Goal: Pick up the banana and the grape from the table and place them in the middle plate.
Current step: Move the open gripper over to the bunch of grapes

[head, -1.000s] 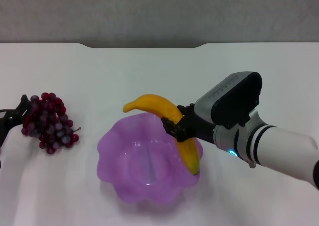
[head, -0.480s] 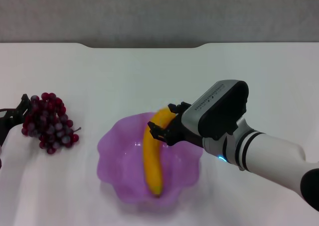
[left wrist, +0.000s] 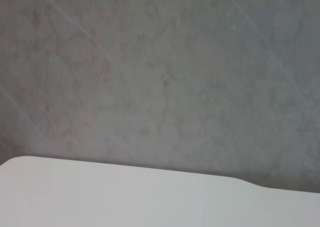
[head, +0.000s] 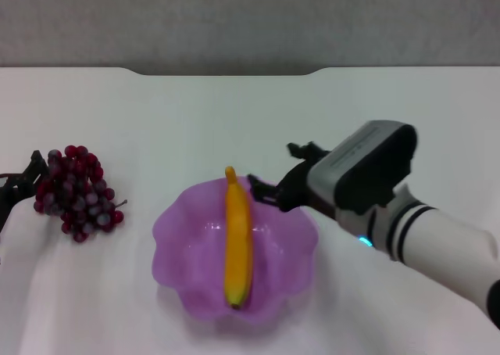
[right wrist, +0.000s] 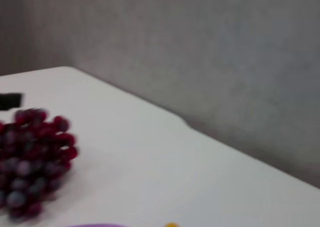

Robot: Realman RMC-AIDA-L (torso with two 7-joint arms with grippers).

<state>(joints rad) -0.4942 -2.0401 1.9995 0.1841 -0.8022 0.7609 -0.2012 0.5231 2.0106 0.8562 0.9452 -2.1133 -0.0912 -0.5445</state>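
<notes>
The banana (head: 237, 242) lies lengthwise in the middle plate (head: 176, 238), its dark tip toward the near rim. My right gripper (head: 276, 169) is open and empty, just above the plate's far right rim, clear of the banana. The grape (head: 76, 192) rests on the table (head: 234, 120) at the left. My left gripper (head: 14, 187) sits at the grape's left side by the frame edge. In the right wrist view the grape (right wrist: 31, 159) shows on the table, with a sliver of the banana (right wrist: 171, 225) at the frame edge.
The table's far edge has a shallow notch (head: 226, 72) before a grey wall. The left wrist view shows only the wall and the table's edge (left wrist: 100, 197).
The right gripper let go of the banana, which now lies in the plate. The gripper opened and drew back to the right. The left arm has not moved.
</notes>
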